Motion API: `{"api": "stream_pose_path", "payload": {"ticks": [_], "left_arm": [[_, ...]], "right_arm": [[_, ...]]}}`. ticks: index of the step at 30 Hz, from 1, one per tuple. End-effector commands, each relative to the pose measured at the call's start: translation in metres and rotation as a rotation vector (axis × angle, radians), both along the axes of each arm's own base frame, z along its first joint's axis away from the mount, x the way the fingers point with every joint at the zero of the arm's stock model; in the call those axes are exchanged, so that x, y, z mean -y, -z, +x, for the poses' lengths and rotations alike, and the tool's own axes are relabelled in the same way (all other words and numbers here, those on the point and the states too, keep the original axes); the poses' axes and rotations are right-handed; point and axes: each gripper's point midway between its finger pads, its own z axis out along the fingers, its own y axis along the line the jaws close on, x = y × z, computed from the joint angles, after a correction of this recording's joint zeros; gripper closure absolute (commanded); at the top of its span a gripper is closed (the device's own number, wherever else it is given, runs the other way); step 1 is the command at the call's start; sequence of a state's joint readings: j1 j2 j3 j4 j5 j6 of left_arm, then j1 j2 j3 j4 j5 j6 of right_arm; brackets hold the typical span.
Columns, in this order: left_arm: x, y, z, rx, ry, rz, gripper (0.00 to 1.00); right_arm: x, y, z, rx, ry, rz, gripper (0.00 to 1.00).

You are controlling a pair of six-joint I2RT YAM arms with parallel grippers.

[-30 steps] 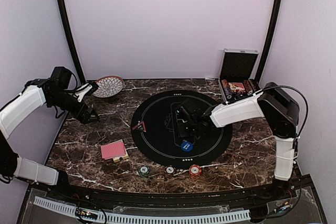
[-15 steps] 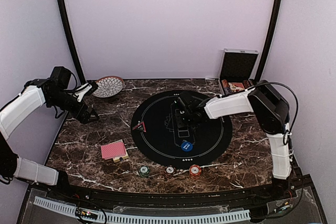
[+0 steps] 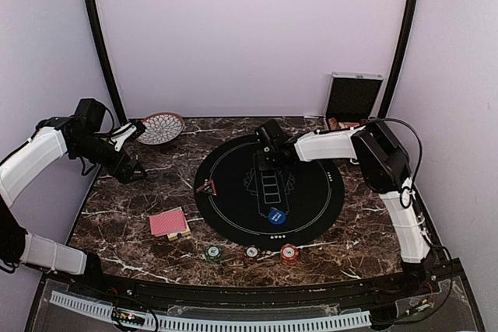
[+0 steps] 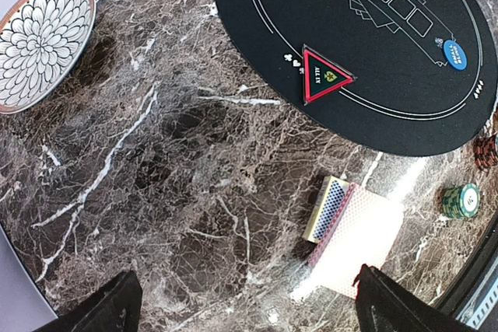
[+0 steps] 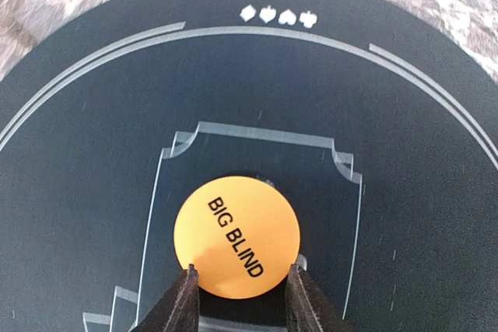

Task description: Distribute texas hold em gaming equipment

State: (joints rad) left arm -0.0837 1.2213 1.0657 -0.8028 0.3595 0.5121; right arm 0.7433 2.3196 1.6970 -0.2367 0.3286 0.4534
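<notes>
The right hand (image 5: 240,279) clamps an orange Big Blind chip (image 5: 236,231) over the black mat (image 5: 85,153); the left hand (image 4: 247,295) hangs, fingers apart, above the surface (image 4: 156,192).

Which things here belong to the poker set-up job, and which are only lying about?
Job: cards, chips, Big Blind disc, blue disc, All In triangle.
Lying about: bowl, case.

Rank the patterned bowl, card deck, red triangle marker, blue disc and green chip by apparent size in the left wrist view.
1. patterned bowl, partly cut off by the frame
2. card deck
3. red triangle marker
4. blue disc and green chip: about alike, not ranked
</notes>
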Motion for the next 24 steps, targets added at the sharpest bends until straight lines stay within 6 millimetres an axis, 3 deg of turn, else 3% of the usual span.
{"api": "stream_pose_path", "payload": {"ticks": [1,7,12,16,24], "left_arm": [[0.006,-0.011,-0.003,0.007,0.027,-0.019,0.01],[0.006,-0.007,-0.002,-0.008,0.026,-0.02,0.01],[0.007,-0.008,-0.002,-0.01,0.035,-0.021,0.01],[0.009,-0.007,-0.005,-0.024,0.052,-0.025,0.01],[0.01,-0.004,-0.008,-0.041,0.058,-0.028,0.01]], "right_arm": [[0.021,0.028,0.019,-0.042,0.04,-0.043,0.61],[0.022,0.014,0.029,-0.012,0.032,-0.051,0.6],[0.019,-0.017,0.011,0.008,-0.021,-0.003,0.56],[0.012,-0.028,-0.029,-0.02,-0.117,0.025,0.49],[-0.005,-0.023,-0.128,-0.115,-0.301,-0.007,0.35]]}}
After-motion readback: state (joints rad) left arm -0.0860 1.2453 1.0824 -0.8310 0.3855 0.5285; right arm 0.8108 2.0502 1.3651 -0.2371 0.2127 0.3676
